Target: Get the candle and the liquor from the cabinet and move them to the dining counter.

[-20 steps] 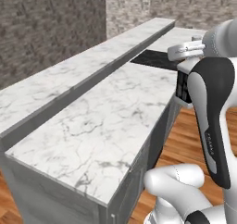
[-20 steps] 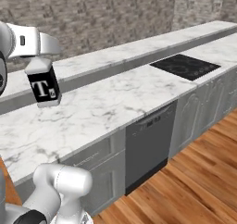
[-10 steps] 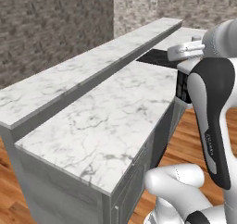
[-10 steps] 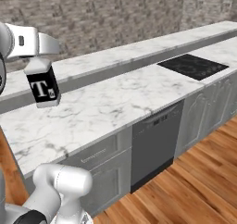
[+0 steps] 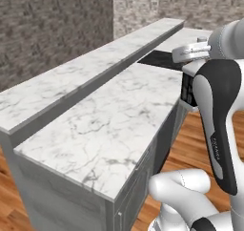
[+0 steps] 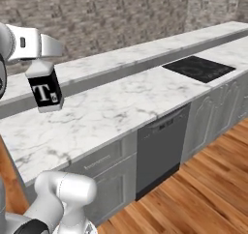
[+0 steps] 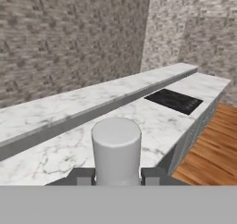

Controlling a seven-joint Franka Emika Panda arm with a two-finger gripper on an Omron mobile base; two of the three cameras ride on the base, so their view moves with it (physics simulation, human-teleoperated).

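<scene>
The bottle (image 6: 45,90) hangs under the gripper (image 6: 42,69) at the left edge of the right base view, in the air above the lower marble counter (image 6: 116,112) and in front of the raised marble ledge (image 6: 140,51). Its pale cap shows just below the white hand, above the square dark body with a pale label that carries a large letter T. In the left base view the bottle (image 5: 187,89) is mostly covered by the robot's own arm; only a dark strip with small pale marks shows beside the counter edge. In the hand view a pale grey round cap (image 7: 116,149) stands between the two dark fingertips (image 7: 84,177), which sit close against it on both sides, so the gripper (image 7: 116,177) is closed on the bottle's top. The body below the cap is cut off there.

One bottle is visible. There is one black cooktop (image 6: 198,67), set flat into the lower counter, well to the right of the bottle in the right base view. One dark dishwasher front (image 6: 160,148) sits under the counter, between grey cabinet doors (image 6: 213,114). The raised ledge runs behind the whole lower counter, a step higher than it; both are white marble with grey veins. Behind the ledge stands a grey stone wall (image 6: 106,13). The wooden floor (image 6: 193,199) shows in front of the counter, and the far right end of the counter is cut off by the picture edge.
</scene>
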